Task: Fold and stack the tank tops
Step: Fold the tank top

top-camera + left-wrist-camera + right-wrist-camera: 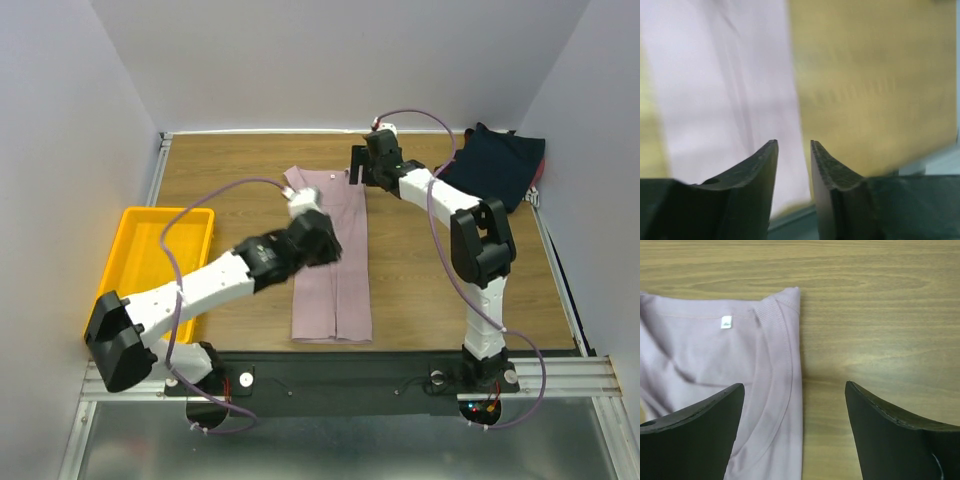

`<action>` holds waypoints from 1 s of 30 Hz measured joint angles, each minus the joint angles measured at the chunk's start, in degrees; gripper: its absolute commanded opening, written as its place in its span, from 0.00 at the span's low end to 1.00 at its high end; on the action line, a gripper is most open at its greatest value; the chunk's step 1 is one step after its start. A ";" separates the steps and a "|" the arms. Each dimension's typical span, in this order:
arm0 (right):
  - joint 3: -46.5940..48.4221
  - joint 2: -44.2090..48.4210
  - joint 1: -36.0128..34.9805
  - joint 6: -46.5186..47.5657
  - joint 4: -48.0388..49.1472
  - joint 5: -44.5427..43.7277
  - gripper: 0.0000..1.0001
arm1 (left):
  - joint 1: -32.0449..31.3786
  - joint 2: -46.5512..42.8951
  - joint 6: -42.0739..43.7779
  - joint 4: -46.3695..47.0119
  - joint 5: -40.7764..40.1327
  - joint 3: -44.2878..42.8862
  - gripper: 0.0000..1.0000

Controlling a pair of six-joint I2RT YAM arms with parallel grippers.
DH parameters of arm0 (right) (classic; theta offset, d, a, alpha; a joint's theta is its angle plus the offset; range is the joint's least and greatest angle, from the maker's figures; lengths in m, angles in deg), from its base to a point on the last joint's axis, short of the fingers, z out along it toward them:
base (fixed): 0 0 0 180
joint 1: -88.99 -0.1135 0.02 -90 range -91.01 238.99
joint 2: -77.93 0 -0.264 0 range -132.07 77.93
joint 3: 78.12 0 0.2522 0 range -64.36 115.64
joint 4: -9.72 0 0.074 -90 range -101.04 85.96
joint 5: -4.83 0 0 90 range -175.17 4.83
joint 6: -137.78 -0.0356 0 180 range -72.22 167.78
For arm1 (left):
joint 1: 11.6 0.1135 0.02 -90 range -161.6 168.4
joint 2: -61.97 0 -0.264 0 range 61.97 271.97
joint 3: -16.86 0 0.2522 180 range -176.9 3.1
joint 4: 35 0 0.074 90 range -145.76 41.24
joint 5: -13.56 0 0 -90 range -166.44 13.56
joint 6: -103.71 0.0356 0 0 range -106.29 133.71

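A dusty pink tank top (335, 270) lies folded into a long narrow strip in the middle of the wooden table. My left gripper (322, 240) sweeps over its middle about halfway along; in the left wrist view the jaws (794, 145) stand apart with nothing between them, the pink cloth (725, 90) blurred below. At the strip's far right corner my right gripper (358, 165) is wide open and empty, straddling the folded neckline edge (785, 355). A dark navy tank top pile (495, 165) sits at the back right.
A yellow plastic tray (150, 250) stands at the left, partly under my left arm. Metal rails (570, 290) run along the table's sides. Bare wood (880, 315) lies to the right of the pink top.
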 measured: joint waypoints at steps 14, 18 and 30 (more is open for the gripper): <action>-4.44 8.59 -3.45 -4.37 -0.24 5.35 0.73 | 45.31 30.99 2.97 8.24 10.91 -22.38 0.28; -2.14 6.91 -6.19 -4.09 -0.52 5.77 0.69 | 48.04 42.66 5.16 8.04 15.50 -33.51 0.35; 9.20 -4.04 -7.61 -1.64 -0.66 7.37 0.60 | 49.53 60.85 6.38 5.66 22.47 -49.79 0.30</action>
